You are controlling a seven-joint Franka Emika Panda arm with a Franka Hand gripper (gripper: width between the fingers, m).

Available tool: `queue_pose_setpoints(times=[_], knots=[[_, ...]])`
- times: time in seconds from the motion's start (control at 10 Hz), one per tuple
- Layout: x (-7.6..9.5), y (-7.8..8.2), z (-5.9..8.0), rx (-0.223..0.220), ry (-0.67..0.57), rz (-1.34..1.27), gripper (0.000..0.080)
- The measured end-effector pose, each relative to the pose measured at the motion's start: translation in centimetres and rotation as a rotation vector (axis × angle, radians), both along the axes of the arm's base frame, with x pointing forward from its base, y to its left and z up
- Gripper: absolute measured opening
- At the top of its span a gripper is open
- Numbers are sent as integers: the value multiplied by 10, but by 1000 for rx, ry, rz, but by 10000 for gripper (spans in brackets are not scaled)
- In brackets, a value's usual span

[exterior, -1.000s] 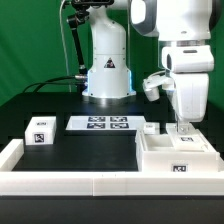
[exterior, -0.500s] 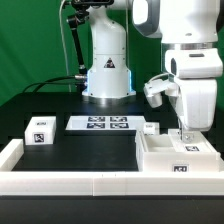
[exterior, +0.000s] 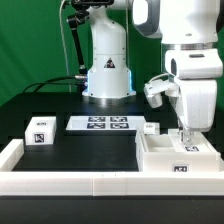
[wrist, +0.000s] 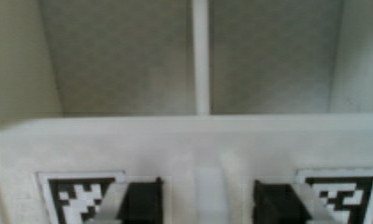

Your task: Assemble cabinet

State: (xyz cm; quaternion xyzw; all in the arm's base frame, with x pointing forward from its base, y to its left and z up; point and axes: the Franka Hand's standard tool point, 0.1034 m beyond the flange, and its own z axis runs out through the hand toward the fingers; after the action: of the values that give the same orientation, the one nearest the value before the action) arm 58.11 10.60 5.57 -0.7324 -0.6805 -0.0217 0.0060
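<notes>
A green backdrop hangs behind a black table (exterior: 60, 108), with a low white rail (exterior: 60, 183) along its near edge.

In the wrist view the two dark fingers (wrist: 144, 200) stand apart with a white band between them. I cannot tell whether they pinch that band or only straddle it. The gripper (exterior: 183, 134) points straight down, its tips right at the top of the cabinet (exterior: 170, 156).

The cabinet lies directly beneath the fingers, so I judge the coming move to be a short vertical one with no sideways reach. It is a low white box with its open side turned up toward the fingers. Its broad side seems to run along the line that joins the two fingertips, which is toward and away from the exterior camera. A thin white rib (wrist: 201, 50) inside the recess runs away from the fingers, at right angles to that line and level with the gap between them. A marker tag (wrist: 76, 198) sits just outside each finger on the near wall.

Outward from the fingers, toward the exterior view's left, a small tagged block (exterior: 150, 128) sits just beside the cabinet. The marker board (exterior: 100, 123) comes next, and a second tagged block (exterior: 40, 131) is well apart. The arm's base (exterior: 107, 72) stands behind.
</notes>
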Motion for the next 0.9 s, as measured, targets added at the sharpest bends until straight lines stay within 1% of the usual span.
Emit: queue_pose_setpoints(times=[0.2, 0.3, 0.4, 0.5, 0.6, 0.7, 0.8, 0.9], knots=[[0, 0, 0, 0, 0, 0, 512], [0, 0, 0, 0, 0, 0, 512], [0, 0, 0, 0, 0, 0, 690], [0, 0, 0, 0, 0, -3, 765], [-8, 1, 6, 3, -16, -57, 765], [-21, -1, 8, 3, -21, -62, 794], [-24, -3, 2, 4, -12, -65, 794], [-23, -4, 1, 5, -11, -66, 798]])
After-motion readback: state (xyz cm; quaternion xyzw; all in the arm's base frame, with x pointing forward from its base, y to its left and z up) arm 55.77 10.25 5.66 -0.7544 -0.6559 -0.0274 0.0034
